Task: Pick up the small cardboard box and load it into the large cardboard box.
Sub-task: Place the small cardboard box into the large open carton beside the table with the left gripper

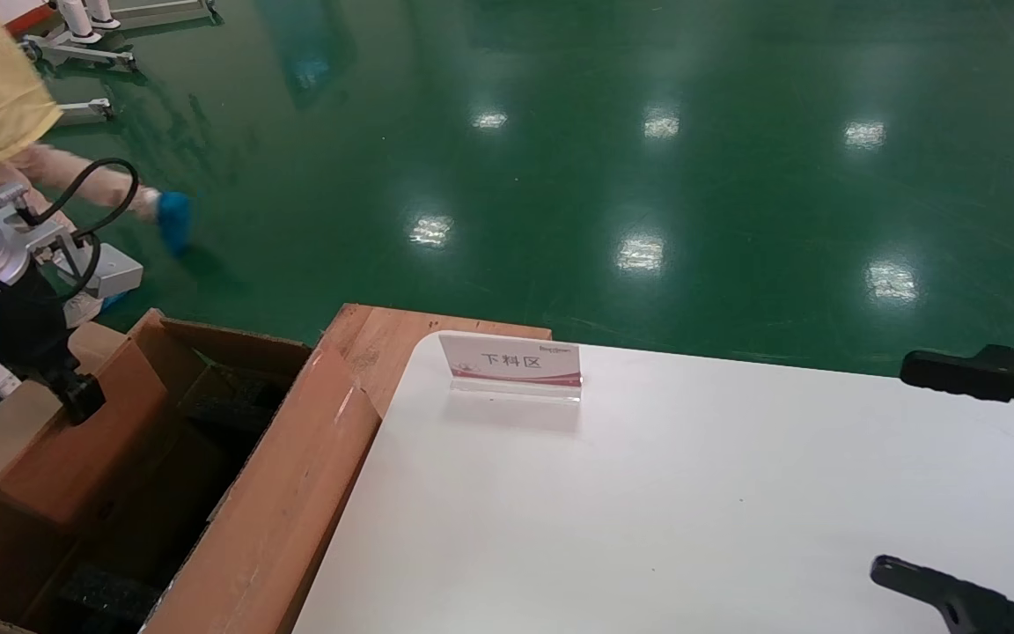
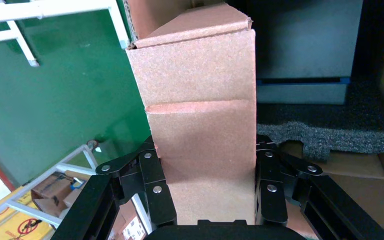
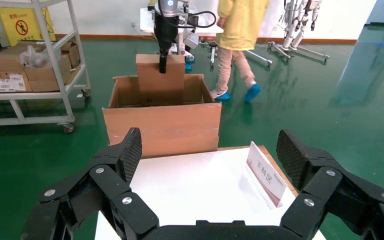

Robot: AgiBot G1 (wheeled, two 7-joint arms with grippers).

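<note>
Now the left end effector [image 2: 207, 192] clamps the small cardboard box [image 2: 200, 115] above the large cardboard box [image 3: 162, 125]; lowering it straight would avoid the flaps. Right end effector [image 3: 210, 165] hangs wide open, empty, over the worktop [image 1: 692, 493].

White table [image 1: 692, 511] with upright sign [image 1: 511, 361] (red-banded), green floor [image 1: 648, 132]

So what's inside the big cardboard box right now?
Black foam lines the big box; the left end effector holds the small box above it. The floor beneath is partly visible.
</note>
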